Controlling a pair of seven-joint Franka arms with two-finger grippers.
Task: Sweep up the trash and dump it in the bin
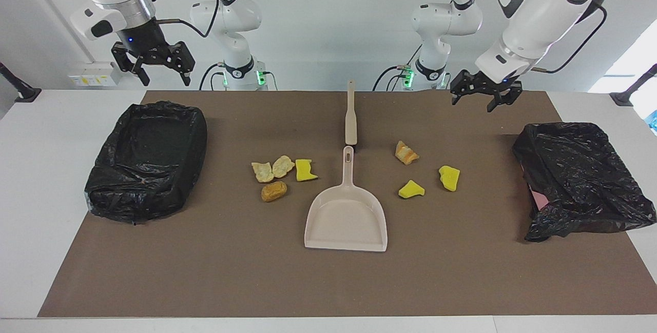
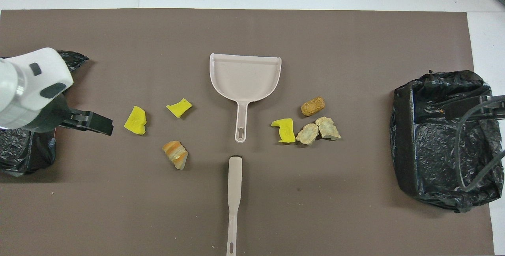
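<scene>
Beige brush (image 1: 350, 117) and dustpan (image 1: 346, 215) untouched mid-mat; trash (image 1: 274, 191) unswept. Left gripper (image 1: 482, 96) and right gripper (image 1: 154, 66) both spread, empty; next, grab the tools.

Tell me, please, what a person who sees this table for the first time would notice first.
Probably the beige dustpan at the middle of the brown mat, with bright yellow and tan trash scattered on both sides of its handle. A beige brush lies in line with that handle, nearer to the robots. Black-lined bins stand at each end, one toward the right arm's end, one toward the left arm's.
</scene>
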